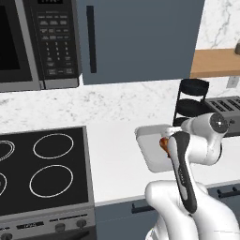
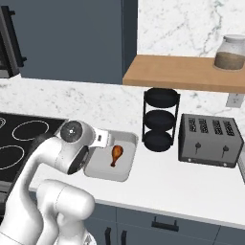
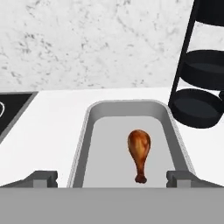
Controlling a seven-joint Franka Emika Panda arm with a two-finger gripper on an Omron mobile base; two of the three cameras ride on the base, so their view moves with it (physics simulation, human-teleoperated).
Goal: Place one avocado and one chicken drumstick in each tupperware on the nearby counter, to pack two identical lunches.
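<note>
I look for writing first: the microwave (image 1: pixel 40 42) keypad carries rows of pale markings, but they are too small and blurred for me to read, and I find no brand on the toaster (image 2: pixel 209 140) or on the glass jar (image 2: pixel 230 52) that sits on the wooden shelf (image 2: pixel 182 72).

In the hand view, the gripper (image 3: pixel 113 178) is released, its two grey fingertips (image 3: pixel 41 178) spread wide at either side of the near end of the tupperware (image 3: pixel 85 131), nothing between them. One chicken drumstick (image 3: pixel 139 151) lies flat on the tray floor, its fat end pointing toward the backsplash and its thin bone end toward me, ahead of the fingertips and closer to the right one, clear of both.

From the right base view, the tupperware (image 2: pixel 125 172) rests on the white counter (image 2: pixel 191 189) between the cooktop (image 2: pixel 24 136) and the black three-tier rack (image 2: pixel 160 119), with the drumstick (image 2: pixel 116 154) in its middle and the hand just beside the tray's left edge.
</note>
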